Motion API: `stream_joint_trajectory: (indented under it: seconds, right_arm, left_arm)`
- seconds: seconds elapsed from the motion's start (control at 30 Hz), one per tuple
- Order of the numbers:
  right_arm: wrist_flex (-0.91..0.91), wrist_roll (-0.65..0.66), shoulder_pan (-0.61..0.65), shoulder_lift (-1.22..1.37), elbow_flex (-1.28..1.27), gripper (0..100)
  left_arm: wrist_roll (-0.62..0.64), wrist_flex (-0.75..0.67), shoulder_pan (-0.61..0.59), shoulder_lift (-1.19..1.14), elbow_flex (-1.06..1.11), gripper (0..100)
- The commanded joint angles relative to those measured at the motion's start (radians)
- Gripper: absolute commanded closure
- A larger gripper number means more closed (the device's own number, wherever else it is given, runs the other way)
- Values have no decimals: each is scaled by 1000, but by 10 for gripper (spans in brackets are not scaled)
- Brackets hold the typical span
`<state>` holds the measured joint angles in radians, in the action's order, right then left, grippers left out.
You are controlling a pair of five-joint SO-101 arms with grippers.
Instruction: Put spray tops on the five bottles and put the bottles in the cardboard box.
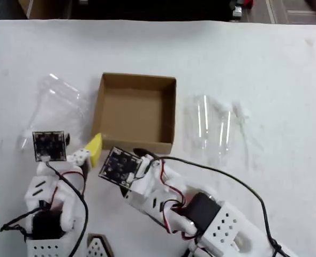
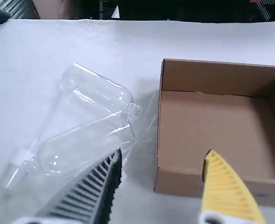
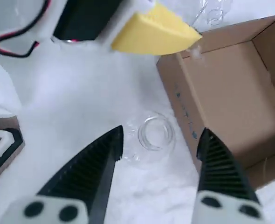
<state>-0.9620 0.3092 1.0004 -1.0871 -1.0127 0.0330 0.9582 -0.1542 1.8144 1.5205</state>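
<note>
The clear bottle (image 3: 156, 135) sits on the white table (image 1: 265, 64) just beside the cardboard box (image 1: 138, 80), on the side toward the table edge where the arms stand. It looks light, thin and slippery, so a soft squeeze round its body seems best. The right gripper (image 3: 161, 134) hangs over it with fingers wide apart, and the left gripper (image 2: 164, 161) close by is wide apart too, holding nothing.

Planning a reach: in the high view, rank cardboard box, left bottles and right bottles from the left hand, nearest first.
1. cardboard box, corner beside the left hand.
2. left bottles, just ahead, nearly tied.
3. right bottles, past the box.
</note>
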Motion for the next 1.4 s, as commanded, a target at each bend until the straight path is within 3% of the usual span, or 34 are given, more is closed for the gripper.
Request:
stream_joint_trajectory:
  seconds: [0.0,0.5,0.73,1.0,1.37]
  right_arm:
    - [33,-12,-5,5,41,776]
    - [74,-12,-5,7,-12,776]
    - [111,-20,-5,131,9,779]
    - [125,-14,-5,108,15,988]
    - [-8,-14,-183,-197,11,982]
  left_arm:
    - [-6,-48,-38,10,-40,718]
    - [-6,-43,-36,10,-40,718]
    - [-6,-43,-35,10,-40,718]
    - [-6,-43,-35,10,-40,718]
    - [54,-44,-36,7,-41,718]
